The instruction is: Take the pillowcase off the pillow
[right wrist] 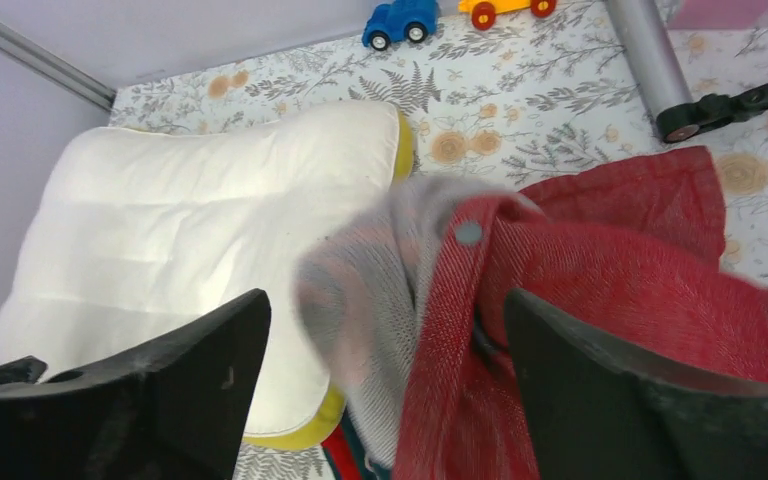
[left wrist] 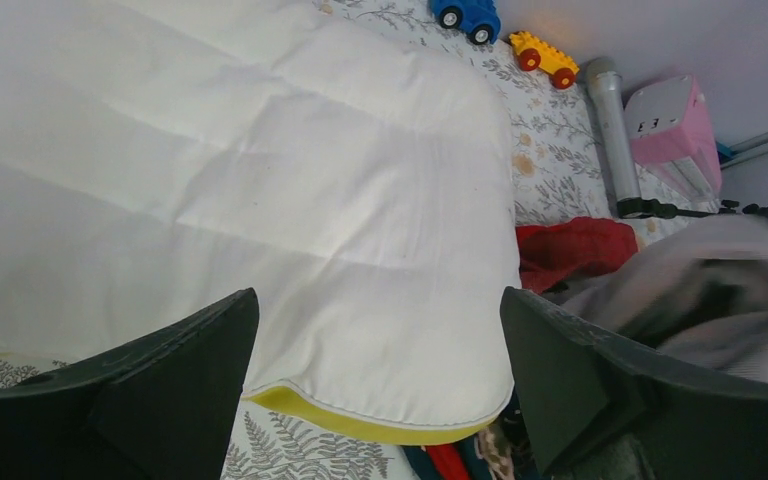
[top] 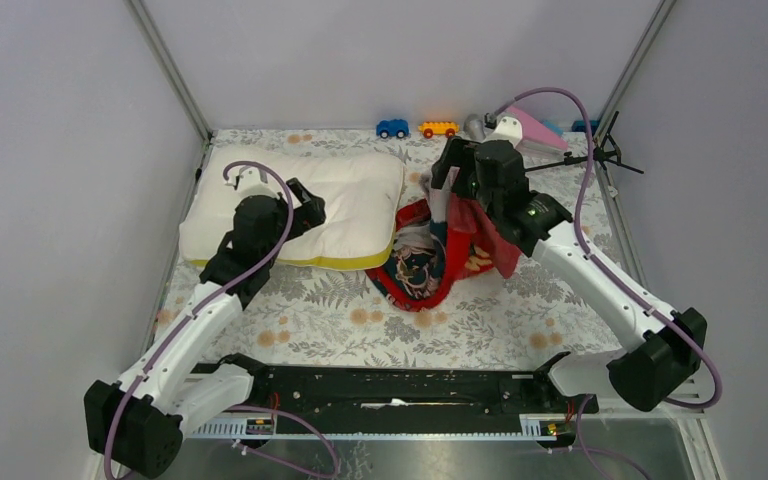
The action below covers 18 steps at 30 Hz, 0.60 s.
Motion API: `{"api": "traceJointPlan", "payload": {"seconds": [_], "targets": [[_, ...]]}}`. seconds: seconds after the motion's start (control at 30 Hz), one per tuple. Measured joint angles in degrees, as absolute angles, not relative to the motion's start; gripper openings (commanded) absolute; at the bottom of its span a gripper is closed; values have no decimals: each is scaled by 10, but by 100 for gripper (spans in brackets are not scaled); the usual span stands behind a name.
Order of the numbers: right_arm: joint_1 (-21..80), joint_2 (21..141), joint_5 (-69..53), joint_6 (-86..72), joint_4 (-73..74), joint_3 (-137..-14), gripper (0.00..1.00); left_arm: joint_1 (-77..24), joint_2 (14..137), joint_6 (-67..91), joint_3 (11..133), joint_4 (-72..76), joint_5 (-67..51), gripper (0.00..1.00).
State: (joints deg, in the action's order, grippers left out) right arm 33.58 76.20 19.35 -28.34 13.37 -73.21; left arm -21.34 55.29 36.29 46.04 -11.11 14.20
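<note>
The white quilted pillow (top: 360, 195) with a yellow side edge lies bare at the left of the table; it also shows in the left wrist view (left wrist: 260, 180) and the right wrist view (right wrist: 180, 220). The red pillowcase (top: 430, 265) is crumpled beside the pillow's right end, partly inside out, with its grey band (right wrist: 400, 290) showing. My left gripper (top: 305, 210) is open and empty well above the pillow. My right gripper (top: 447, 185) is open over the pillowcase (right wrist: 610, 290), with blurred fabric standing up between its spread fingers (right wrist: 385, 300).
A blue toy car (top: 392, 128), a yellow toy car (top: 438, 128), a grey microphone (top: 475, 125) and a pink object (top: 535, 128) line the back edge. A black stand (top: 610, 155) sits at the back right. Grey walls enclose the floral-covered table (top: 310, 320).
</note>
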Motion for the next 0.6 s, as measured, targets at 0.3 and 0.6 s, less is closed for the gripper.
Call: {"api": "traceJointPlan", "payload": {"seconds": [0.3,0.6], "targets": [[323,714,236,-251,145,-665,100,-213,533,348,422,-91,163,99],[316,670,189,-249,148,-574,100,-217,517,356,360,-63,119,99]]}}
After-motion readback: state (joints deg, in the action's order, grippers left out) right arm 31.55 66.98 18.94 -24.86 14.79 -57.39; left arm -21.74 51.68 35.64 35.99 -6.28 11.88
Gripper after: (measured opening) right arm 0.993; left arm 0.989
